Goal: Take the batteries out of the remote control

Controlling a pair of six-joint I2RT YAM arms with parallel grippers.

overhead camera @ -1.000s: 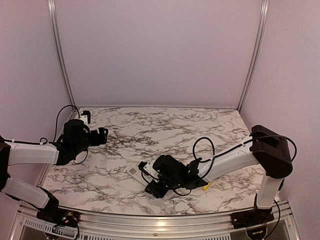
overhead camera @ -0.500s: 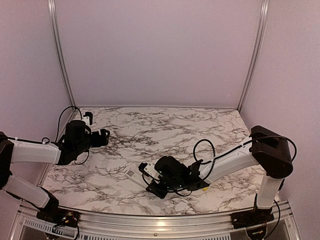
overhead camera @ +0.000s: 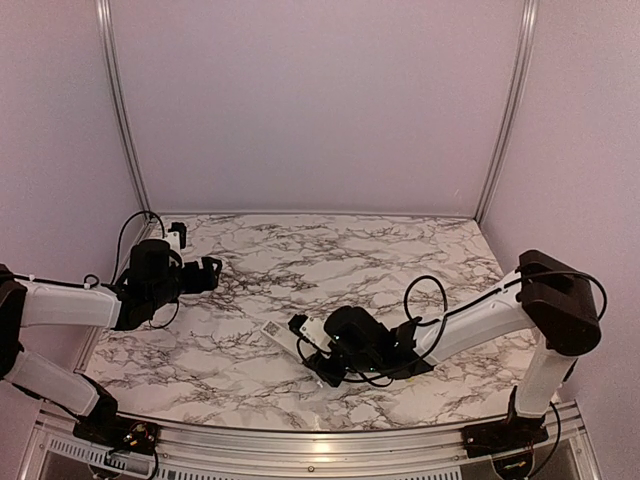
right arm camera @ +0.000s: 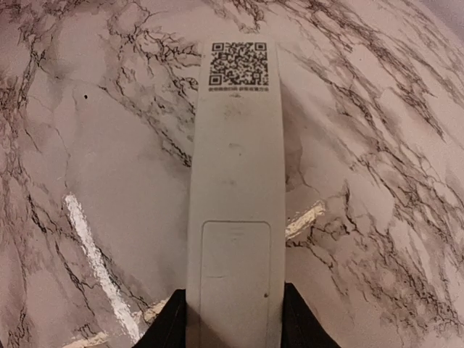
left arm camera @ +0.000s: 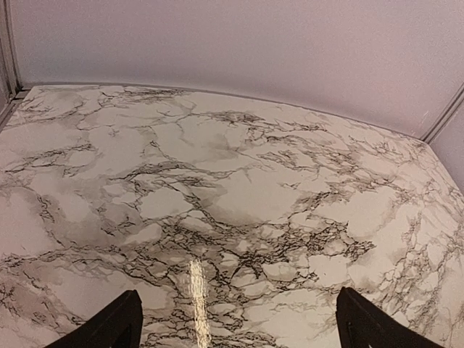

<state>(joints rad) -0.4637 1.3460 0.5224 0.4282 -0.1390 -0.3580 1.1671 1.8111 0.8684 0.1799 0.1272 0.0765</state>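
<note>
The remote control [right arm camera: 235, 196] is a long white bar, back side up, with a dark square code label at its far end and its battery cover in place near the fingers. My right gripper [right arm camera: 233, 319] is shut on its near end, one black finger on each long side. In the top view the remote control [overhead camera: 285, 334] sticks out left of the right gripper [overhead camera: 322, 355] near the table's front middle. My left gripper [left arm camera: 239, 326] is open and empty above bare marble; it shows at the left in the top view [overhead camera: 205, 272]. No batteries are in view.
The marble table [overhead camera: 330, 260] is bounded by lilac walls with metal corner posts [overhead camera: 120, 110]. The right arm's black cable [overhead camera: 425, 300] loops above the table beside its wrist.
My right gripper has shifted right and slightly back, carrying the remote with it. My left gripper has stayed about where it was. The yellow item by the right arm is now hidden.
</note>
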